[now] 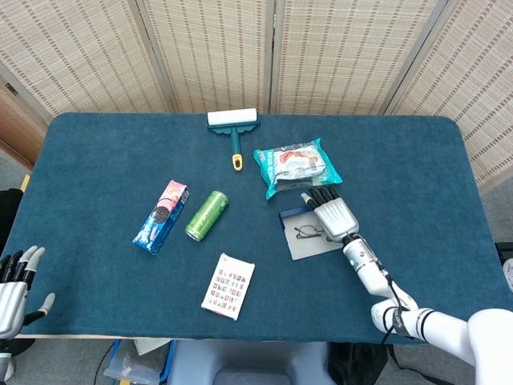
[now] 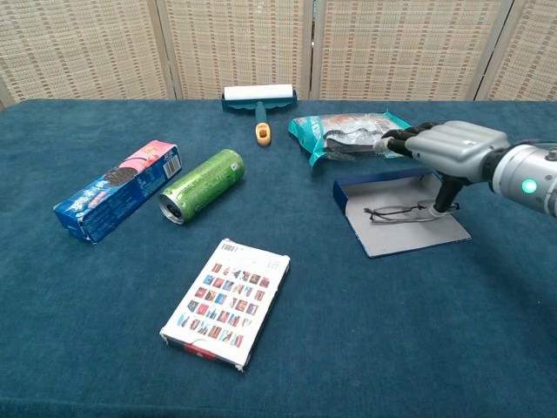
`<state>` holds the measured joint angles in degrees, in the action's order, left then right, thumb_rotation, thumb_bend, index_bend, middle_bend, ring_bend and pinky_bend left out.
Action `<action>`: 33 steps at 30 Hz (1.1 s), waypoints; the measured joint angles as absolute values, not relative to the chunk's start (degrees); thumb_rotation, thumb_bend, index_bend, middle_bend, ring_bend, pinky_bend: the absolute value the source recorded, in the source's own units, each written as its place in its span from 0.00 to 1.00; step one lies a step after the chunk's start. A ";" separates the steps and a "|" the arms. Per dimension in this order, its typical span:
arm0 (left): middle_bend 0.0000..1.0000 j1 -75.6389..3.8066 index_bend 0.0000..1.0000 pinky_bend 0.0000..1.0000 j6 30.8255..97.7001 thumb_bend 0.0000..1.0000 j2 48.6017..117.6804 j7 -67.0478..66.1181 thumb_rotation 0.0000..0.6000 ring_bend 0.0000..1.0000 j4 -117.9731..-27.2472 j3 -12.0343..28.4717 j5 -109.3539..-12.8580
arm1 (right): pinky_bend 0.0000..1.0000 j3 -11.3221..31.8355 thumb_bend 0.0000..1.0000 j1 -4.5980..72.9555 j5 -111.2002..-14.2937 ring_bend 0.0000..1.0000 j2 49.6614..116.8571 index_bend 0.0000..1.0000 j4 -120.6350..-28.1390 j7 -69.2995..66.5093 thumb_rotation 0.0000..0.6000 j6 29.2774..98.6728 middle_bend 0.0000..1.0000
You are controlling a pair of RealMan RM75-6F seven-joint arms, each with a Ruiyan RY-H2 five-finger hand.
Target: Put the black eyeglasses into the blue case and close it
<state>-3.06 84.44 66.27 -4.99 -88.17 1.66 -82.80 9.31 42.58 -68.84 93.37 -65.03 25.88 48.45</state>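
The blue case [image 2: 372,184] lies open and flat on the table right of centre, grey lining up; it also shows in the head view [image 1: 298,245]. The black eyeglasses [image 2: 397,212] lie folded on the lining [image 1: 306,233]. My right hand [image 2: 446,150] hovers over the case's far right part [image 1: 333,215], fingers stretched toward the snack bag, thumb pointing down at the right end of the glasses; whether it touches them I cannot tell. It holds nothing. My left hand [image 1: 14,290] hangs off the table's front left corner, fingers spread and empty.
A teal snack bag [image 2: 346,135] lies just behind the case, under my right fingertips. Further left are a lint roller [image 2: 258,94], a green can [image 2: 202,185], a cookie box [image 2: 117,190] and a printed card pack [image 2: 226,301]. A woven screen stands behind the table.
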 measured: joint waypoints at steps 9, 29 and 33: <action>0.00 -2.77 0.00 0.00 84.58 0.31 66.27 -4.62 1.00 0.01 -87.90 1.77 -82.38 | 0.00 10.77 0.16 46.09 -67.12 0.00 96.22 0.00 -60.60 27.43 1.00 46.21 0.00; 0.00 -2.62 0.00 0.00 84.59 0.31 65.93 -4.64 1.00 0.01 -88.01 2.32 -81.59 | 0.00 12.17 0.16 52.01 -66.96 0.00 100.81 0.00 -51.47 24.89 1.00 42.41 0.00; 0.00 -2.65 0.00 0.00 84.46 0.31 66.01 -4.54 1.00 0.01 -87.87 2.28 -81.64 | 0.00 11.70 0.16 51.98 -66.76 0.00 100.80 0.00 -51.25 25.07 1.00 42.10 0.00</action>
<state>-2.65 84.46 66.01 -4.54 -87.87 2.28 -81.64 11.70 51.98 -66.76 100.80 -51.25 25.07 42.10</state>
